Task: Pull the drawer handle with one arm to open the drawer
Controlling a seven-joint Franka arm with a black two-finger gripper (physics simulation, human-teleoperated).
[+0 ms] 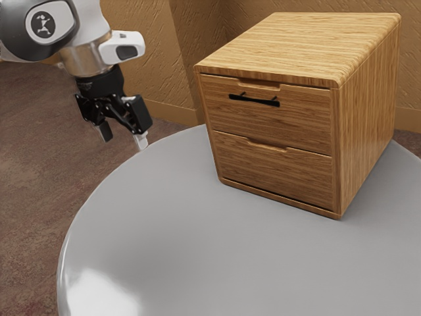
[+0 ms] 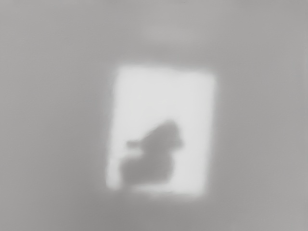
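Looks like a room in a home: tan plaster walls [image 1: 164, 59], skirting [image 1: 168, 110], brown carpet [image 1: 33, 178], a round grey table [image 1: 197, 263] bearing a wooden cabinet [image 1: 368, 99]

Round desk [image 1: 197, 263], plain grey top, smooth and faintly glossy. A pale sheen [image 1: 99, 293] lies near its edge at the exterior view's lower left. Floor [image 1: 33, 171] beyond the desk edge is brown, mottled and carpet-like. Walls [image 1: 158, 46] are tan, with a rough swirled plaster texture. A lighter baseboard [image 1: 172, 113] runs along the foot of the wall. Light is soft and even, shadows weak. In the wrist view, a flat grey surface [image 2: 48, 120] carries a bright, roughly rectangular patch of light [image 2: 163, 96] with blurred edges. A dark irregular shadow [image 2: 151, 161] lies inside the patch, near one of its short edges.
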